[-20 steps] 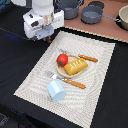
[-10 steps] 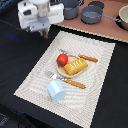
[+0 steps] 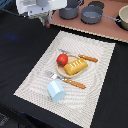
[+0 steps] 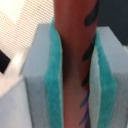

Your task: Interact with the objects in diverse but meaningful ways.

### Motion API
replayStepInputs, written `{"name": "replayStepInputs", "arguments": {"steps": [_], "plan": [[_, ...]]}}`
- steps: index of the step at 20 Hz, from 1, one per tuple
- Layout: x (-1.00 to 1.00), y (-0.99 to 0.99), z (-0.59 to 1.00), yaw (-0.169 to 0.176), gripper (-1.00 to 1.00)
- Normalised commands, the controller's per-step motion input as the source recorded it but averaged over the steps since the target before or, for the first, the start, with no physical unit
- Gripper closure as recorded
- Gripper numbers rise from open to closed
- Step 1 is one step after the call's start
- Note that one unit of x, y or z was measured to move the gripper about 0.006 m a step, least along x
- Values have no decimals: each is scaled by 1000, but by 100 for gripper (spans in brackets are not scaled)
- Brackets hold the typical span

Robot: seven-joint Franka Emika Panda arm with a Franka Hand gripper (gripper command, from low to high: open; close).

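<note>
Wrist view shows the tool pinching the sausage stick, a reddish-brown rod with dark stripes, between its teal pads. In the exterior view the tool hangs high above the dark worktop, off the far corner of the striped mat. On the mat's small plate the red tomato touches the yellow bread block, and the pale blue cup lies near the mat's front edge.
</note>
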Motion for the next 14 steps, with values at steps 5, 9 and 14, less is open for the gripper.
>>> {"name": "replayStepInputs", "arguments": {"steps": [5,9,14], "plan": [[1000,0,423,0,100],[1000,0,338,0,100],[1000,4,334,0,100]]}}
